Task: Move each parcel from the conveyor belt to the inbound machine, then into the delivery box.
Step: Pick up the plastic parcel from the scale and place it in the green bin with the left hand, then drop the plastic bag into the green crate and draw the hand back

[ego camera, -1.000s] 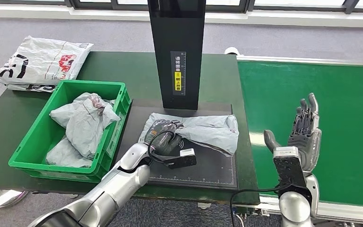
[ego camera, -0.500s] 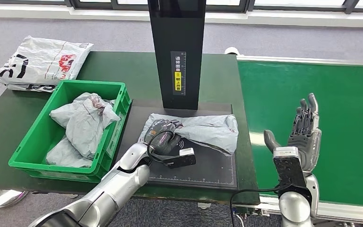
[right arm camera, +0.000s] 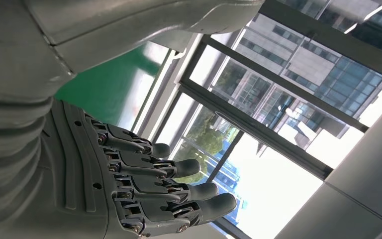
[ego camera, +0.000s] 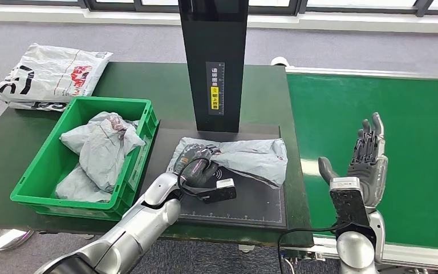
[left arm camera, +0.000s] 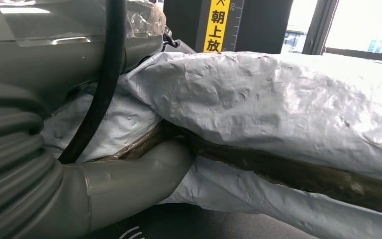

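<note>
A white printed bag [ego camera: 48, 76] sat on the dark green table [ego camera: 142, 80], at its far-left corner; something shiny, maybe a mirror [ego camera: 3, 238], lay below it.

Crumpled grey parcel [ego camera: 245, 157] (seemingly gripped) on scanner plate [ego camera: 256, 200]

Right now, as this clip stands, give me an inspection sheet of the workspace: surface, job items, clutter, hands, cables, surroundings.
Surface: dark green table carrying a black scanning mat below the black inbound machine column.
Job's things: grey parcel lies on the mat; green delivery box holds several grey parcels; green conveyor belt bare where seen.
Clutter: white printed bags at the table's far left corner.
Hands: left robot hand grips the parcel's left end; right robot hand open, upright over the belt.
Cables: black cable runs to the right wrist; another loops at the left wrist.
Surroundings: grey carpet, window frames behind.
</note>
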Robot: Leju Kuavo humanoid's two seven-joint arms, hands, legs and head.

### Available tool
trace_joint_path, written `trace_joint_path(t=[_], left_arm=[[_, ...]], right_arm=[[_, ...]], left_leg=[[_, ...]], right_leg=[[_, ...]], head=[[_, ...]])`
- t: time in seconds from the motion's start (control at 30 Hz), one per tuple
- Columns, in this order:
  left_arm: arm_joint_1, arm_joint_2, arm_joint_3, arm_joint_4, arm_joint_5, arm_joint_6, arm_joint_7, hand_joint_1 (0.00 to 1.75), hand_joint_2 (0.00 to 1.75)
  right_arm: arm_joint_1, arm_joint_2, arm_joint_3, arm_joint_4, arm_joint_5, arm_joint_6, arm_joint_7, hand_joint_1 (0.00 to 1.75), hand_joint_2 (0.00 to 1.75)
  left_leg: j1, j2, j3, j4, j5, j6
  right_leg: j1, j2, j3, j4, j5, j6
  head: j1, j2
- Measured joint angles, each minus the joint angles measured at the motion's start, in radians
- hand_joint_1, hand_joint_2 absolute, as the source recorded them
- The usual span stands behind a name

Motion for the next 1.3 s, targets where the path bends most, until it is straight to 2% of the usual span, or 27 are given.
trace_joint_path(t=[0.07,0.13,0.2,0.27,0.33,0.4,0.53,0.7,0.73,0.83,0.9,1.3], left_arm=[[0.009,0.011,0.005,-0.014,-0.024,0.015,0.022,1.75,1.75],[0.059,0.060,0.041,-0.142,-0.135,0.080,0.097,1.75,1.75],[0.100,0.123,0.167,-0.328,-0.265,0.162,0.125,1.75,1.75],[0.105,0.149,0.343,-0.446,-0.307,0.195,0.067,1.75,1.75],[0.109,0.149,0.488,-0.517,-0.302,0.196,-0.008,1.75,1.75],[0.111,0.134,0.589,-0.559,-0.302,0.196,-0.074,1.75,1.75],[0.116,0.093,0.698,-0.602,-0.314,0.196,-0.117,1.75,1.75],[0.115,0.068,0.754,-0.619,-0.358,0.196,-0.102,1.75,1.75],[0.114,0.067,0.757,-0.618,-0.395,0.196,-0.069,1.75,1.75],[0.104,0.075,0.749,-0.573,-0.514,0.195,0.111,1.75,1.75],[0.099,0.086,0.734,-0.534,-0.530,0.195,0.186,1.75,1.75],[0.086,0.108,0.700,-0.449,-0.532,0.187,0.222,1.75,1.75]], right_arm=[[0.000,0.000,0.000,0.000,-0.006,-0.004,0.001,0.00,1.75],[0.003,-0.002,0.000,0.001,-0.034,-0.028,0.003,0.00,1.75],[0.011,-0.007,0.000,0.004,-0.065,-0.060,0.006,0.00,1.75],[0.015,-0.013,0.000,0.008,-0.077,-0.077,0.007,0.00,1.75],[0.018,-0.017,0.000,0.010,-0.079,-0.085,0.010,0.00,1.75],[0.020,-0.019,0.000,0.009,-0.079,-0.089,0.014,0.00,1.75],[0.019,-0.019,0.000,0.009,-0.070,-0.089,0.024,0.00,1.75],[0.021,-0.018,-0.001,0.005,-0.056,-0.088,0.029,0.00,1.75],[0.022,-0.017,-0.001,0.002,-0.051,-0.087,0.029,0.00,1.75],[0.026,-0.015,-0.004,-0.006,-0.041,-0.086,0.032,0.00,1.75],[0.029,-0.013,-0.006,-0.013,-0.038,-0.085,0.032,0.00,1.75],[0.033,-0.010,-0.008,-0.022,-0.037,-0.084,0.032,0.00,1.75]], left_leg=[[0.000,0.000,-0.001,0.000,0.000,0.000],[0.000,0.005,-0.002,0.000,0.000,-0.001],[0.000,0.012,-0.002,0.000,-0.001,-0.003],[0.000,0.015,-0.001,-0.001,-0.001,-0.004],[0.001,0.017,0.001,-0.001,-0.001,-0.005],[0.001,0.012,0.000,-0.001,0.000,-0.005],[0.003,0.005,-0.001,-0.001,0.000,-0.005],[0.002,0.005,-0.001,-0.001,0.000,-0.005],[0.001,0.005,-0.001,-0.001,0.000,-0.004],[0.001,0.005,-0.001,-0.001,0.000,-0.004],[0.001,0.006,-0.001,-0.001,0.000,-0.004],[0.001,0.007,-0.001,-0.001,0.000,-0.005]], right_leg=[[0.000,0.000,0.000,0.001,0.000,0.000],[0.000,0.005,-0.003,0.001,0.001,-0.002],[0.002,0.011,-0.006,0.002,0.003,-0.004],[0.003,0.014,-0.007,0.002,0.003,-0.005],[0.003,0.016,-0.007,0.002,0.002,-0.005],[0.004,0.011,-0.006,0.002,0.001,-0.005],[0.004,0.003,-0.004,0.002,0.000,-0.005],[0.002,0.005,-0.004,0.002,0.001,-0.004],[0.002,0.004,-0.004,0.002,0.001,-0.004],[0.003,0.004,-0.004,0.002,0.001,-0.004],[0.003,0.005,-0.004,0.002,0.001,-0.005],[0.004,0.007,-0.005,0.002,0.001,-0.005]], head=[[0.000,0.000],[0.001,0.000],[0.001,0.000],[0.001,0.000],[0.001,0.000],[0.001,0.000],[0.001,0.000],[0.001,0.000],[0.001,0.000],[0.001,0.000],[0.001,0.000],[0.001,0.000]])
